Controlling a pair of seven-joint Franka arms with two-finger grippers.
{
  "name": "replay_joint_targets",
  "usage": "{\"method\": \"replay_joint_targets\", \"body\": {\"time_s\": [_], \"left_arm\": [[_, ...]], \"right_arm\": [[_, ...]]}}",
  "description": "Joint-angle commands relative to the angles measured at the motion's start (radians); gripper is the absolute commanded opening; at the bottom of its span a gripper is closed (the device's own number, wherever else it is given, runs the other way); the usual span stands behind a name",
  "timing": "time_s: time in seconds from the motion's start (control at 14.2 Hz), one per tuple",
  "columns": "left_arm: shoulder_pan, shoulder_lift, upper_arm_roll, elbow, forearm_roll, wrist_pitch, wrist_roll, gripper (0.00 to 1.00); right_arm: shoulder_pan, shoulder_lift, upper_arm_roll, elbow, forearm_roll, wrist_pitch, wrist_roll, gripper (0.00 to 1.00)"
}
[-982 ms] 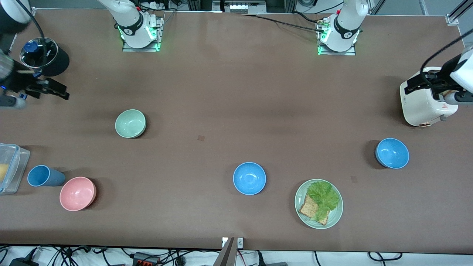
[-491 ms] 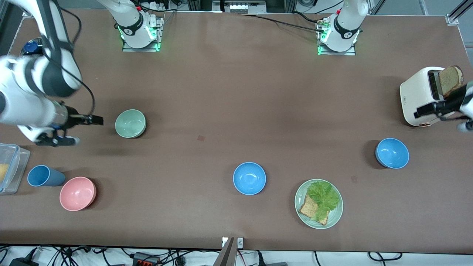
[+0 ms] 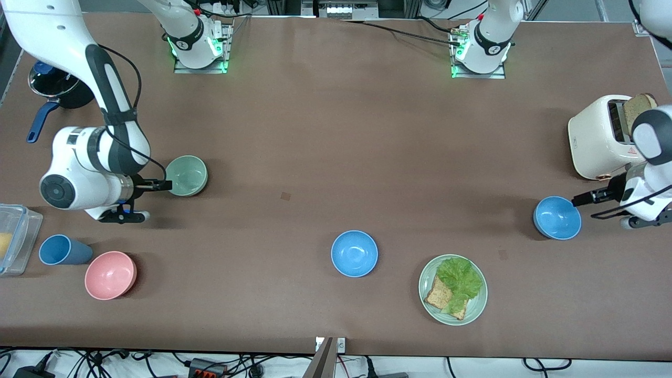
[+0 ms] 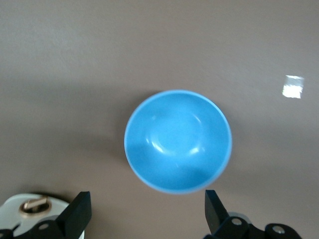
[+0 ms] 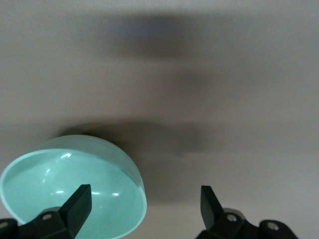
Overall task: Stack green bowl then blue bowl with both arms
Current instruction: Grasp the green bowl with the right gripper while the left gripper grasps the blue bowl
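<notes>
Brown tabletop (image 3: pixel 325 136) carrying everything. Right arm (image 3: pixel 100 142) reaching down at its own end; left arm (image 3: pixel 648 157) low at its end, beside white toaster (image 3: pixel 596 136) with bread slice (image 3: pixel 636 111) standing in the slot. Green plate (image 3: pixel 426 294) with lettuce and bread nearest the front camera. Green bowl (image 3: pixel 186 176): small, round, pale mint, glossy, upright, empty, on the tabletop toward the right arm's end. Right pincer (image 3: pixel 149 199) spread open, one finger (image 5: pixel 75 204) over the bowl's rim, the other finger outside it over bare tabletop. Blue bowl (image 3: pixel 557 217): same size, bright sky blue, upright, empty, toward the left arm's end. Left pincer (image 3: pixel 590 205) open wide just beside that bowl's rim, holding nothing; in left wrist view blue bowl (image 4: pixel 178 141) seen whole beyond the fingertips (image 4: pixel 77 214). Second identical blue bowl (image 3: pixel 354 253) mid-table, nearer the camera. Pink bowl (image 3: pixel 110 275) and blue cup (image 3: pixel 59 250) toward the right arm's end.
</notes>
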Motion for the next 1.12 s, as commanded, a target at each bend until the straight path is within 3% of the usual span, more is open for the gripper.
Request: {"method": "replay_joint_targets", "body": {"time_s": [0.0,0.14,0.35,0.49,0.56,0.77,1.05], "left_arm": [[0.011,0.061,-0.004,0.024,-0.002,0.093,0.065,1.00],[0.036,0.104,-0.004,0.026,-0.002,0.176,0.128,1.00],[0.043,0.134,-0.004,0.024,-0.002,0.202,0.169,1.00],[0.056,0.150,-0.004,0.024,-0.002,0.204,0.188,1.00],[0.059,0.158,-0.006,0.021,-0.002,0.204,0.188,0.98],[0.063,0.166,-0.009,0.010,-0.003,0.202,0.192,0.91],[0.073,0.174,-0.018,0.009,-0.006,0.201,0.194,0.67]], "right_arm": [[-0.001,0.011,0.001,-0.020,0.017,0.004,0.006,0.85],[0.000,0.019,0.003,-0.035,0.017,0.006,0.006,0.65],[0.000,0.026,0.003,-0.038,0.023,0.003,0.006,0.33],[-0.001,0.028,0.016,-0.042,0.035,0.006,0.005,0.04],[0.000,0.026,0.019,-0.037,0.064,-0.002,0.005,0.00],[0.006,0.009,0.064,-0.020,0.080,-0.014,0.003,0.00],[0.026,0.003,0.226,0.104,0.145,-0.074,0.056,0.00]]}}
